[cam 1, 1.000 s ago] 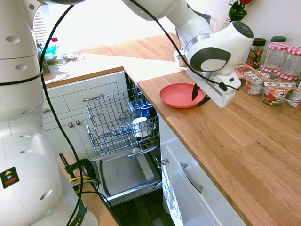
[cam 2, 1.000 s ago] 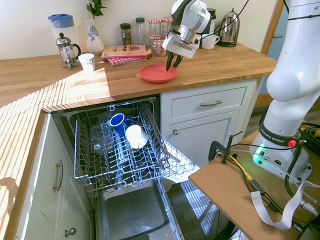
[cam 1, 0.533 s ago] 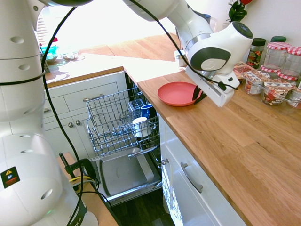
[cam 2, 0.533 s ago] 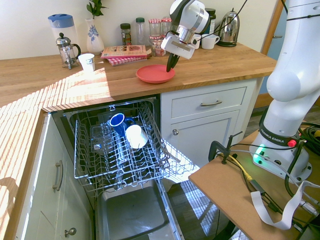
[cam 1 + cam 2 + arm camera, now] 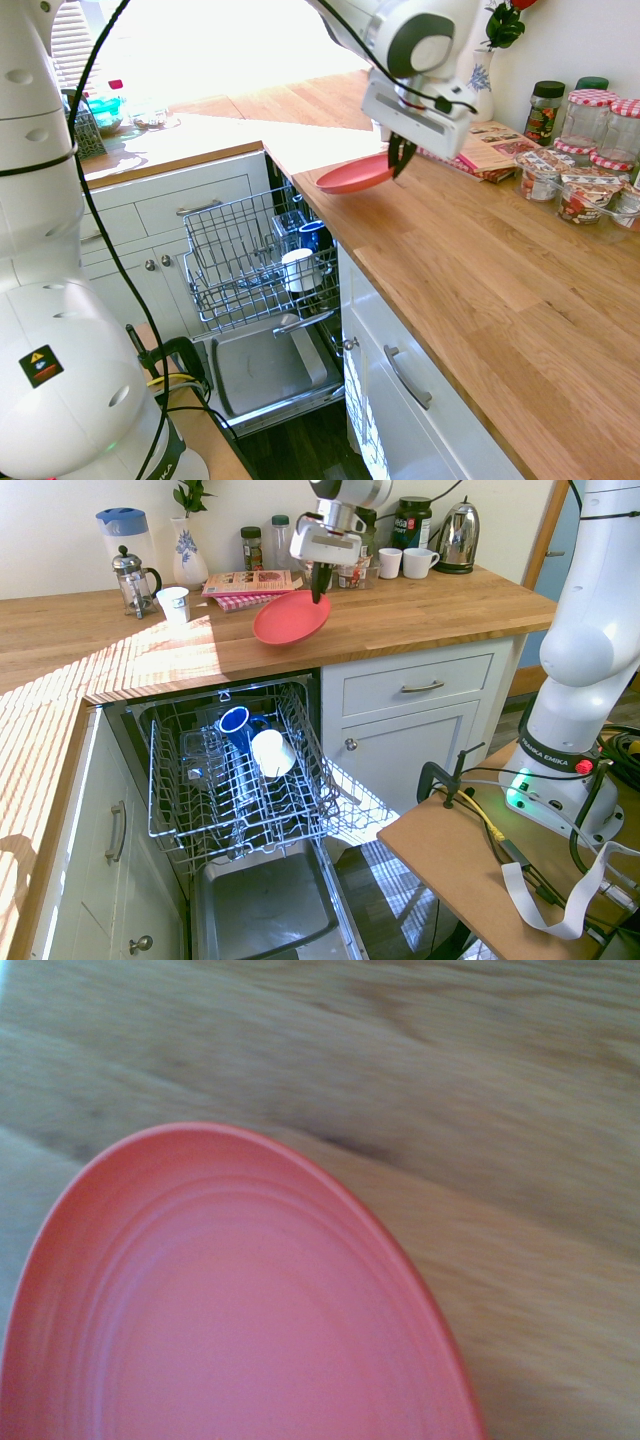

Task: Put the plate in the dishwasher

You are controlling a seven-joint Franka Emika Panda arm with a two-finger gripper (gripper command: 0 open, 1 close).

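Ref. second exterior view, listed left to right.

1. Far left, worktop (image 5: 120,650): cafetière (image 5: 131,580) w/ blue-lidded jug (image 5: 122,532) behind it, then white cup (image 5: 174,604) and vase (image 5: 189,555) at the wall.
2. Below worktop: dishwasher (image 5: 250,900), door folded down flat, wire rack (image 5: 235,780) pulled out over it. Rack holds blue mug (image 5: 236,723) and white mug (image 5: 271,752), side by side, touching or nearly so.
3. Worktop, centre: book (image 5: 252,581) lying flat on a checked cloth (image 5: 240,601), near the wall.
4. Plate (image 5: 291,617): clear of the worktop, in the air, tilted w/ its left edge lower. Pos. is above the worktop, behind its front edge. First exterior view confirms: plate (image 5: 355,177) is above the worktop, near its front edge.
5. Gripper (image 5: 318,588): pointing down, fingers closed on the plate's right rim; nothing else held. Same in first exterior view, gripper (image 5: 400,158) pinching the rim.
6. Behind gripper: jars (image 5: 262,546) along the wall, two white cups (image 5: 405,562), kettle (image 5: 458,538).
7. Wrist view: plate (image 5: 230,1310) fills the lower part, wood grain of worktop (image 5: 450,1080) beyond; blurred.
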